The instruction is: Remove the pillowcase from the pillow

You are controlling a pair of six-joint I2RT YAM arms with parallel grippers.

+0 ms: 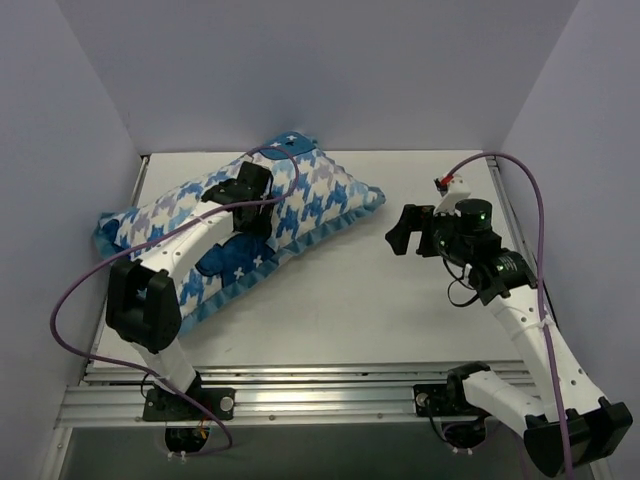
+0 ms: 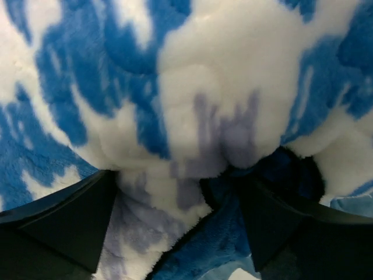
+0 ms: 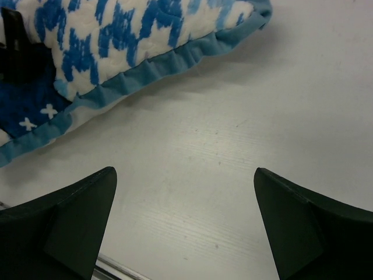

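Well, the pillowcase is on the left, far part of the desk. It lies slantwise, one corner toward the far wall and the other toward the near left edge. It is plump and full, so the pillow is presumably inside, though none of the pillow itself shows. The blue-and-white houndstooth side faces up, with the dark blue patch on the near slope and the blue ruffled trim resting on the desk along the near edge.

The left pincer is down on top of the pillowcase, near its middle. In the wrist view the left pincer is spread wide, and its two dark fingers press into the plush with a soft mound of fabric bulging up between them. From so close I can't say for sure whether any cloth is really caught; it looks pressed into rather than pinched.

The right pincer is just right of the pillowcase's right corner, clear of it. It faces left over bare desk, gapes fully and holds nothing.
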